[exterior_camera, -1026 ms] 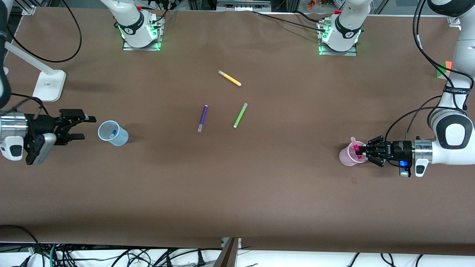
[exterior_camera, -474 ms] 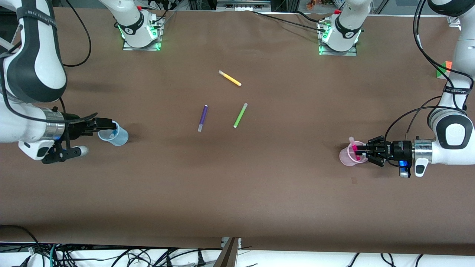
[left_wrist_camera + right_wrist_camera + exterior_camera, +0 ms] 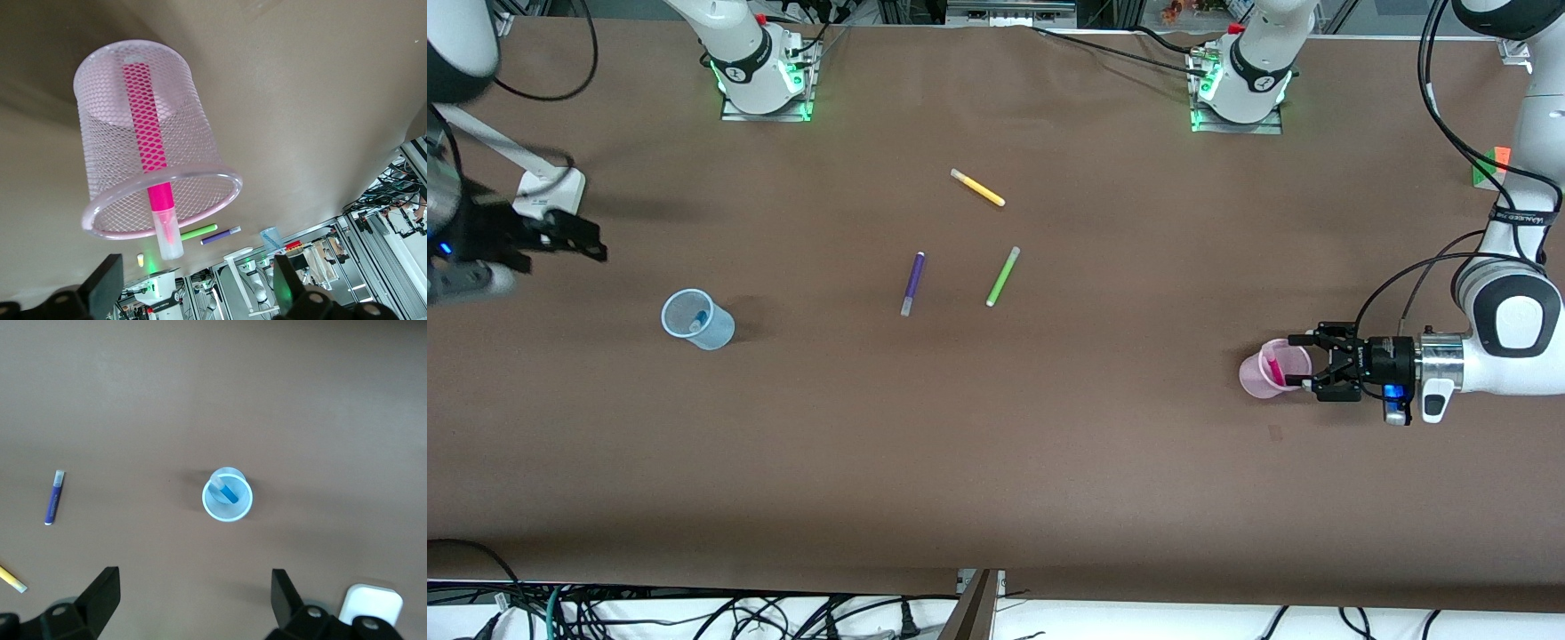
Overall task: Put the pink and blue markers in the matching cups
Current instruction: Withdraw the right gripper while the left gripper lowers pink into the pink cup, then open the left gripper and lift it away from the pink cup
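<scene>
**Both markers seated in matching cups; both jaws apart**

The table [image 3: 1049, 462] carries all items. The left arm extends low over its own end of the table; the left gripper [image 3: 1303, 360] has its jaws apart, both at the near edge of the pink cup's rim. The right arm is raised over the right arm's end of the table; the right gripper [image 3: 583, 242] also has its jaws apart and holds nothing.

The pink cup [image 3: 1261, 375] stands at the tips of the left jaws. The pink marker [image 3: 1274, 368] leans inside it, pale end above the rim. The blue cup [image 3: 696, 319] stands upright, well clear of the right jaws, directly in the right wrist view. The blue marker [image 3: 698, 319] leans inside it.

The purple marker [image 3: 911, 283], green marker [image 3: 1002, 276] and yellow marker [image 3: 977, 188] lie flat at mid-table, well apart from both jaws.
</scene>
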### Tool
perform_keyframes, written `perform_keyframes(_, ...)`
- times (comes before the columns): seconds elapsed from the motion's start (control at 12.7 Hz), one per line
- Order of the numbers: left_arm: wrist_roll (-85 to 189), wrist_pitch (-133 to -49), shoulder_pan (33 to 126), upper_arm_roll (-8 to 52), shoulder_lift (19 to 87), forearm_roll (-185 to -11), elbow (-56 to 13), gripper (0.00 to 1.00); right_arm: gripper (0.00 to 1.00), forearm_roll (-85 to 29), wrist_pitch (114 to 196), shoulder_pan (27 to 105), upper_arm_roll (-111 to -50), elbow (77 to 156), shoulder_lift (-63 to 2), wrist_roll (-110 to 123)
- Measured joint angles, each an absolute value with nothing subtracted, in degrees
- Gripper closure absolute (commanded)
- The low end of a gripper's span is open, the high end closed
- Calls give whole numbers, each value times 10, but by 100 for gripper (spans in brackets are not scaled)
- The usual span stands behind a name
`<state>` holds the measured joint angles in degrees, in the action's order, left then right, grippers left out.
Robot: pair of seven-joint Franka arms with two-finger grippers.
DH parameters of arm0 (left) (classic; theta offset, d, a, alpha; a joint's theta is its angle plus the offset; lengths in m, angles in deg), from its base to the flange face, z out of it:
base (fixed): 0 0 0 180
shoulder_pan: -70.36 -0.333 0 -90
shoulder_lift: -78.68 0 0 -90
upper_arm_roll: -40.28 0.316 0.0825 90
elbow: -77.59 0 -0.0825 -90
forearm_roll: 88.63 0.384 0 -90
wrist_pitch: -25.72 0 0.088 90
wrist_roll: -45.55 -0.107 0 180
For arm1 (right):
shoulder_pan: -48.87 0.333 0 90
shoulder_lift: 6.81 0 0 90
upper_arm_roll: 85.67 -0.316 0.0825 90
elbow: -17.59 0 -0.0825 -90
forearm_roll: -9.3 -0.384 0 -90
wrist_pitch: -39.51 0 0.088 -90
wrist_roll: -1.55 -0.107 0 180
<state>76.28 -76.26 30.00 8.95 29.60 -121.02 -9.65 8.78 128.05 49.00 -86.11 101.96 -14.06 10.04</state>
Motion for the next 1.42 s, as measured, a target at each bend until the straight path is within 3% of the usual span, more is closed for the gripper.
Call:
perform_keyframes(0.24, 753, -763, 300, 89, 296, -1210, -96, 0, 0, 95, 1270, 490, -858, 1046, -100, 100)
perform_keyframes(0.63, 725, -762, 301, 75, 320, -1164, -83, 0, 0, 95, 1220, 490, -847, 1054, -102, 86)
perform_keyframes(1.11, 723, -732, 352, 40, 477, -969, -78, 0, 0, 95, 1208, 490, -845, 1067, -83, 65)
perform_keyframes(1.42, 706, -654, 379, -52, 579, -779, -80, 0, 0, 95, 1208, 499, -845, 1089, -61, 65)
